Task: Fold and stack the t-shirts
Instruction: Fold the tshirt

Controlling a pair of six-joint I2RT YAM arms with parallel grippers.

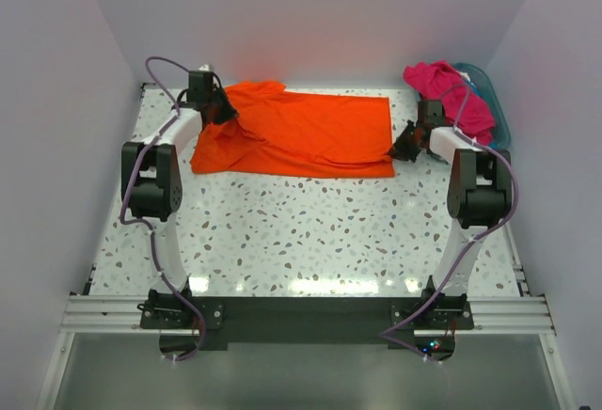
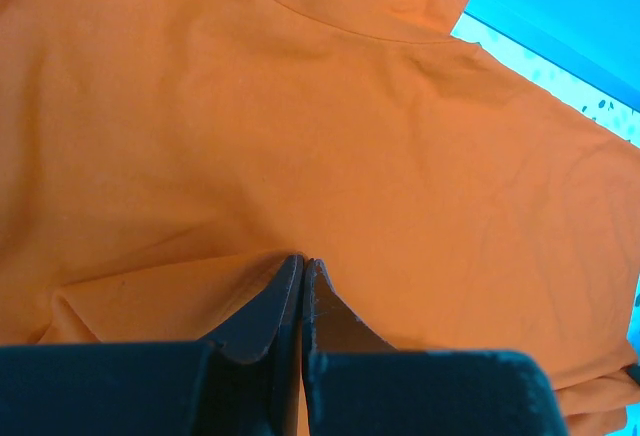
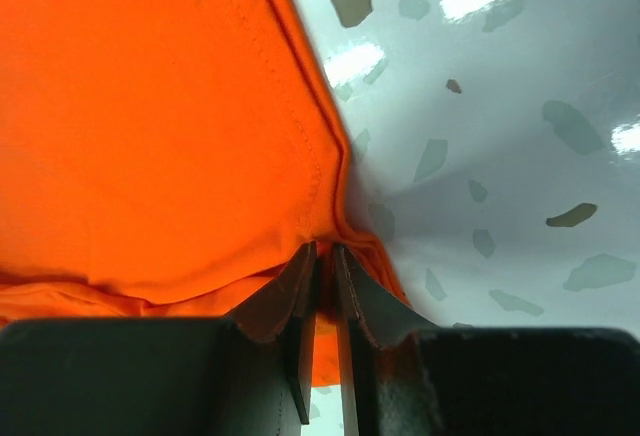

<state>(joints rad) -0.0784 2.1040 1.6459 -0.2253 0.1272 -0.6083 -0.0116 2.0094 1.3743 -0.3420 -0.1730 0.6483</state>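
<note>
Your orange t-shirt point(image 1: 310, 133) lies spread across the far side of the speckled table point(image 1: 282, 231), looks light, limp and quick to crease, best held at its edges: left gripper point(image 1: 224, 114) pinched on its bunched left end, right gripper point(image 1: 406, 147) narrowly nipping the right hem corner.

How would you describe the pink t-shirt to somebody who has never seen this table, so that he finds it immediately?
Find the speckled table and go to its far right corner, where a teal basket stands. The pink t-shirt lies crumpled over that basket's rim. Unlike the orange t-shirt, spread out on the table, it is magenta and bunched in a heap.
</note>
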